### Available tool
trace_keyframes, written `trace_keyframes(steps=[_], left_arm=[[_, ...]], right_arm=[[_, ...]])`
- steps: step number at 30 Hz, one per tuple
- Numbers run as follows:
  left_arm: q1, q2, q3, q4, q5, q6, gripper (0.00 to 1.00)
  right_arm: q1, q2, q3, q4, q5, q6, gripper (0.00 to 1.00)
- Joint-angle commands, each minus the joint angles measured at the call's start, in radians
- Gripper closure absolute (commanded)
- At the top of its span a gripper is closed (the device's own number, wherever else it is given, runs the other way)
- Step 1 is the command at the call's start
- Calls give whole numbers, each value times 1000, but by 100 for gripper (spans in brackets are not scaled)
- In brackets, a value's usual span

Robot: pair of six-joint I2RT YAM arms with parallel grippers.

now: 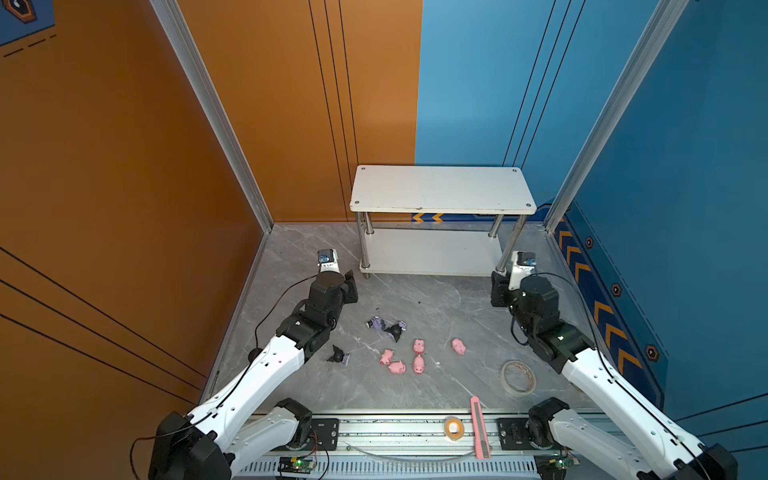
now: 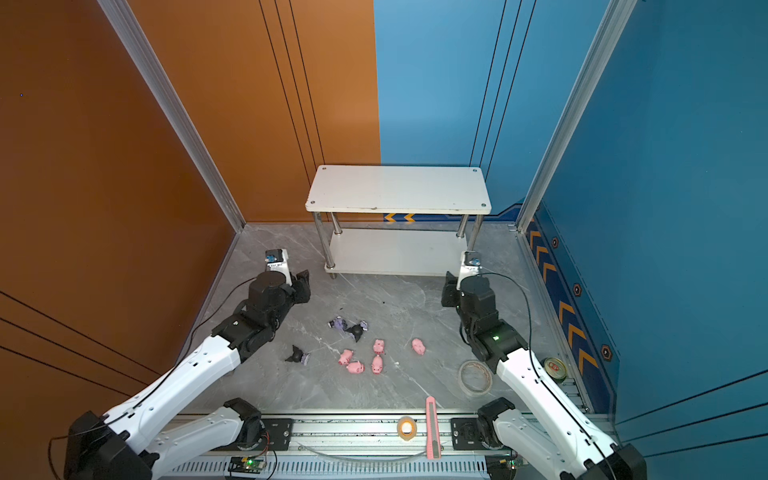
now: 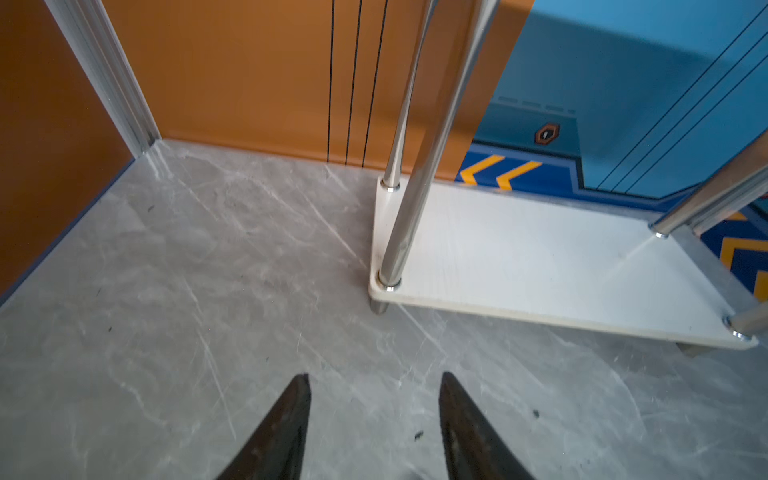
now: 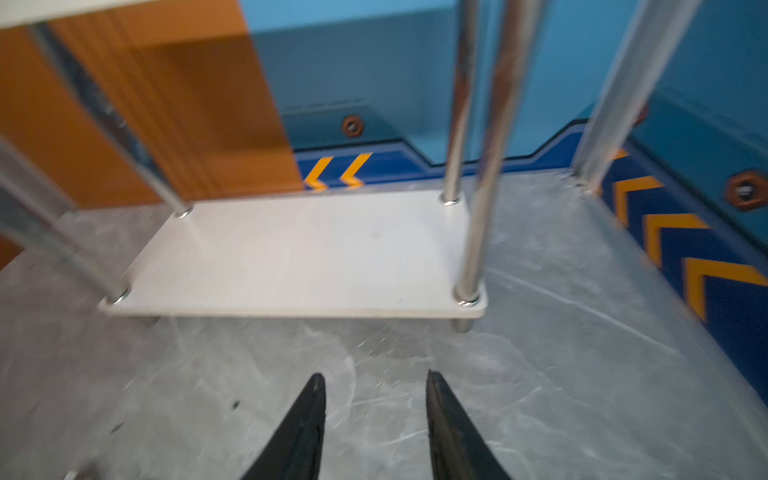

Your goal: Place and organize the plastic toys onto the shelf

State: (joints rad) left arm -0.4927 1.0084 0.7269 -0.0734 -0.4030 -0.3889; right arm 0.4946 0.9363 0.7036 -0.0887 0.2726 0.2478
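The shelf (image 1: 442, 189) stands at the back of the marble floor with both white boards bare; its lower board (image 3: 540, 257) (image 4: 299, 257) shows in both wrist views. Several pink pigs (image 1: 397, 367) lie loose mid-floor, one (image 1: 458, 345) off to the right. Three black-eared purple figurines lie left of them: two together (image 1: 386, 328) and one (image 1: 338, 355) nearer my left arm. My left gripper (image 1: 351, 282) (image 3: 374, 376) hovers open and empty near the shelf's front left leg. My right gripper (image 1: 496, 286) (image 4: 376, 374) is open and empty by the front right leg.
A large tape roll (image 1: 517, 377) lies on the floor at the right. A small tape roll (image 1: 454, 427) and a pink utility knife (image 1: 480, 428) sit at the front rail. A tin can (image 2: 555, 368) is by the right wall. Walls close in on three sides.
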Motion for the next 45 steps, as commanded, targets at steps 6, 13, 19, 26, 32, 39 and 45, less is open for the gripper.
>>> trace_keyframes(steps=[6,13,19,26,32,39,45], left_arm=[[-34,-153,-130,-158,-44,-107,39],[-38,-165,-136,-182,-69,-108,22],[-36,-119,-130,-154,-80,-107,19],[-32,-52,-107,-135,-68,-92,18],[-24,-13,-101,-125,-60,-85,17],[-12,30,-81,-92,-40,-80,17],[-7,52,-75,-77,-31,-81,16]], right_arm=[[466,341,54,27,6,-76,56],[545,588,220,12,-151,-147,33],[544,733,313,12,-226,-168,31],[516,864,390,3,-297,-171,39],[472,924,406,21,-354,-143,38],[426,967,405,53,-391,-101,39],[412,939,379,52,-373,-99,35]])
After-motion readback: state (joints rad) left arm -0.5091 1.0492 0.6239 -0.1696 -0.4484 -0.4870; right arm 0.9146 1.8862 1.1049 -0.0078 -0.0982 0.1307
